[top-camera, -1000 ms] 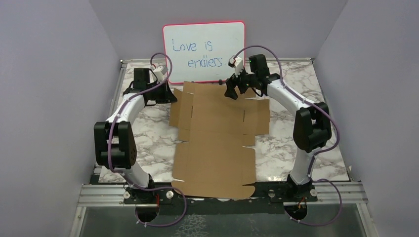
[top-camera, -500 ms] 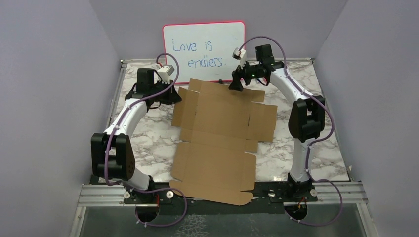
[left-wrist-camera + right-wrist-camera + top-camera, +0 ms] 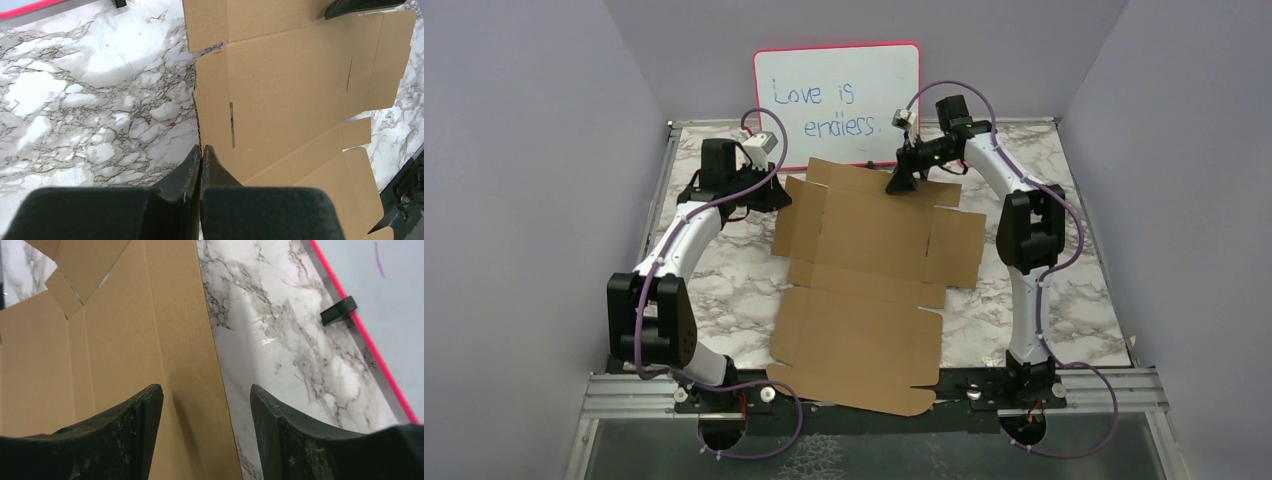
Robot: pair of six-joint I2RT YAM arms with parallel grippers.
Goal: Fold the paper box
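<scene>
Two arms reach toward the far half of the marble desk (image 3: 724,275), one on each side of the paper box (image 3: 864,270). On the left, the left pincer (image 3: 201,149) is closed tight. Its tips meet right on the outer edge of the box's left side flap, and the thin cardboard edge runs into the seam between them (it looks pinched there). The box itself is a flat brown die-cut sheet lying open in the middle of the desk. Its long axis runs from the near edge, between the arm bases, toward the back, with side flaps spread to left and right and narrow slots showing in the panels. Behind its far edge a pink-framed whiteboard (image 3: 837,105) stands upright with blue handwriting on it. On the right, the right pincer (image 3: 205,390) is parted wide and held low over the far right edge of the sheet. One finger (image 3: 135,430) is over the cardboard, the other over bare marble, and the edge runs between them, ungripped.
</scene>
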